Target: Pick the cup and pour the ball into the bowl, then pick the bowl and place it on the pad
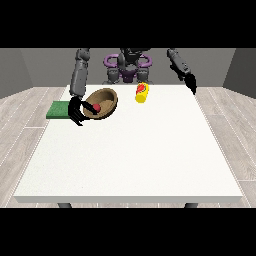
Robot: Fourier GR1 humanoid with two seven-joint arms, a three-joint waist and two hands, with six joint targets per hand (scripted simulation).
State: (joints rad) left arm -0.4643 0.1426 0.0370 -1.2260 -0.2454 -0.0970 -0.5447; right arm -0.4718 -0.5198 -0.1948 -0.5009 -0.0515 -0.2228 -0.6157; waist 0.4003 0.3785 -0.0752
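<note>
A brown bowl (103, 103) is tilted up off the table, its opening facing the camera, with a red ball (96, 107) inside it. The hand at the view's left (76, 111) grips the bowl's left rim, fingers curled round it. A green pad (58, 109) lies flat at the table's left edge, just left of that hand. A yellow cup (141, 93) with a red marking lies on its side near the table's back edge. The hand at the view's right (191, 84) hangs by the back right corner, fingers relaxed and holding nothing.
The white table (135, 155) stretches wide towards the camera. The robot's body (128, 65) stands behind the back edge.
</note>
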